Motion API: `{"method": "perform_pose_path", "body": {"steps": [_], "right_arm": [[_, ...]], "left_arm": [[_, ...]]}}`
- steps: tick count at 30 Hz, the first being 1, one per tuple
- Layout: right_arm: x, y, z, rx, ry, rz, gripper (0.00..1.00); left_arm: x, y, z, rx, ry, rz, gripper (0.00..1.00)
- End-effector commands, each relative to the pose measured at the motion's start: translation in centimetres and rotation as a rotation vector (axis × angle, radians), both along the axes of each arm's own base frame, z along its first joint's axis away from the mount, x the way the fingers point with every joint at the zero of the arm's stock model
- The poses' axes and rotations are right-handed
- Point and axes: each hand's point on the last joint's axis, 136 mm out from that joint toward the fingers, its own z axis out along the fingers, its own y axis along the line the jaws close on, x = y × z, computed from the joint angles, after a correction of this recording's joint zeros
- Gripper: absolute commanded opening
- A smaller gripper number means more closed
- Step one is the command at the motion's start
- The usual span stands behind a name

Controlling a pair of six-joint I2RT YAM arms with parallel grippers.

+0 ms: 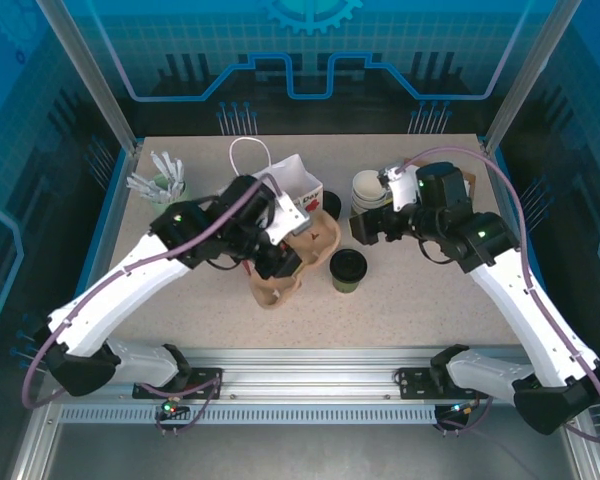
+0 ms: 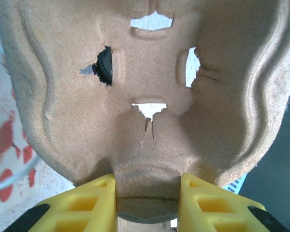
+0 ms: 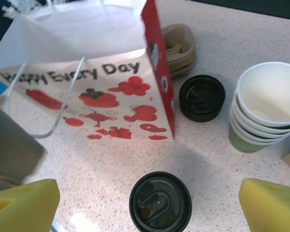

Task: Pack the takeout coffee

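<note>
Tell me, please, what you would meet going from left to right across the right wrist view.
Paper bag → takeout coffee → stack of black lids → stack of lidless cups.

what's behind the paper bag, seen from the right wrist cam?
A stack of brown pulp carriers sticks out past the bag at its red side edge. The bag covers the rest of the stack, so its full extent and count can't be seen.
</note>
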Motion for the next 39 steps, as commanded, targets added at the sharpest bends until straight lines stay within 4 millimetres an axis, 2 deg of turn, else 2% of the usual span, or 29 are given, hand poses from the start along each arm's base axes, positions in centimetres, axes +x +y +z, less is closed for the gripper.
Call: {"method": "perform_pose_path", "body": {"steps": [1,3,6,10,12,17,23,30,39], "right_arm": [[1.1,-1.5,1.7,0.055,0.001,-0.089,0.96],[1.8,-1.7,2.7,0.093,-0.010,-0.104,0.96],[2.8,-0.4,3.7,0.141,-0.011,-0.072,0.95],[5.1,3.4,4.0,0.179,0.026,0.018,0.90],[6.3,5.4,4.0,0.187,0.037,0.054,0.87],[9.6,9.8,2.5,0.178,0.089,0.107,0.77],[12.9,12.4,-1.2,0.097,0.159,0.119,0.61],[13.7,13.2,-3.3,0.037,0.193,0.137,0.40],[14.4,13.0,-4.0,0.012,0.197,0.133,0.20]], "left_arm": [[0.0,0.7,3.8,-0.069,-0.042,-0.011,0.30],[1.0,1.3,5.7,-0.094,-0.081,0.018,0.30],[2.7,2.7,8.6,-0.122,-0.155,0.077,0.30],[5.8,5.4,11.4,-0.098,-0.270,0.190,0.29],[7.3,6.5,11.9,-0.088,-0.292,0.240,0.29],[10.5,8.2,12.1,-0.059,-0.323,0.308,0.29],[13.4,8.6,11.4,-0.024,-0.337,0.324,0.29],[14.7,8.2,10.9,0.005,-0.367,0.285,0.30],[15.5,7.3,9.7,0.021,-0.393,0.211,0.30]]}}
